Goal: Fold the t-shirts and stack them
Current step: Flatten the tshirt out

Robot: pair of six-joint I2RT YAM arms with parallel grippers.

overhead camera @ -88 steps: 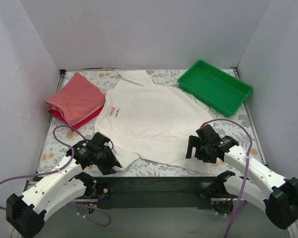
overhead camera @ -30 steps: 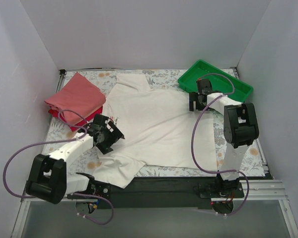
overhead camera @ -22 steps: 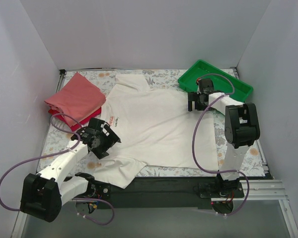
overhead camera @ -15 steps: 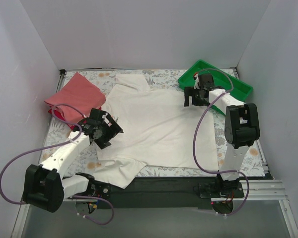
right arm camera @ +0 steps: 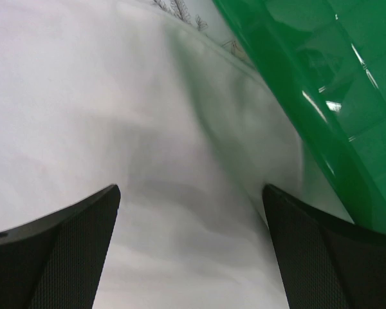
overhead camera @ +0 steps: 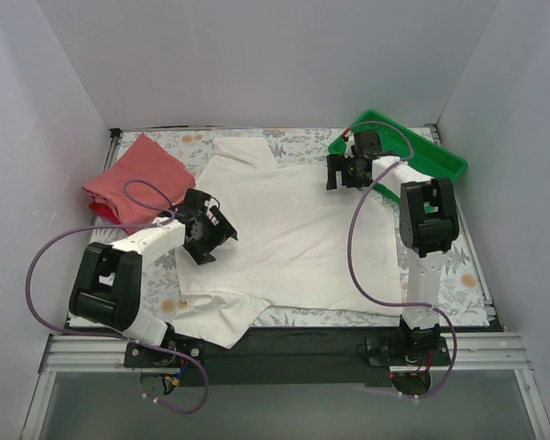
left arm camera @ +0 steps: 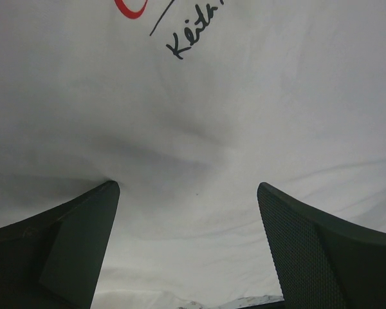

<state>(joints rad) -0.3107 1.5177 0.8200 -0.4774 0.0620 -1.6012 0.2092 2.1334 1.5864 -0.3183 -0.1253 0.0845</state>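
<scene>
The cream-white t-shirt (overhead camera: 289, 225) lies spread on the table, plain side up, with a small red-and-black print near its left edge (left arm camera: 174, 29). My left gripper (overhead camera: 204, 240) is open just above the shirt's left side, with cloth between its fingers (left arm camera: 186, 219). My right gripper (overhead camera: 341, 172) is open over the shirt's back right corner (right arm camera: 180, 193), beside the green tray. The folded salmon-pink t-shirt (overhead camera: 133, 179) lies on the red one (overhead camera: 105, 213) at the far left.
The green plastic tray (overhead camera: 412, 156) stands at the back right, its wall close to my right gripper (right arm camera: 309, 84). White walls close in the table on three sides. The shirt's lower left corner (overhead camera: 211, 316) is rumpled near the front edge.
Both arms reached out from the near edge. My left gripper moved up to the shirt's left side. My right gripper moved to the back, by the tray, then shifted left. The shirt's lower left corner is now rumpled.
</scene>
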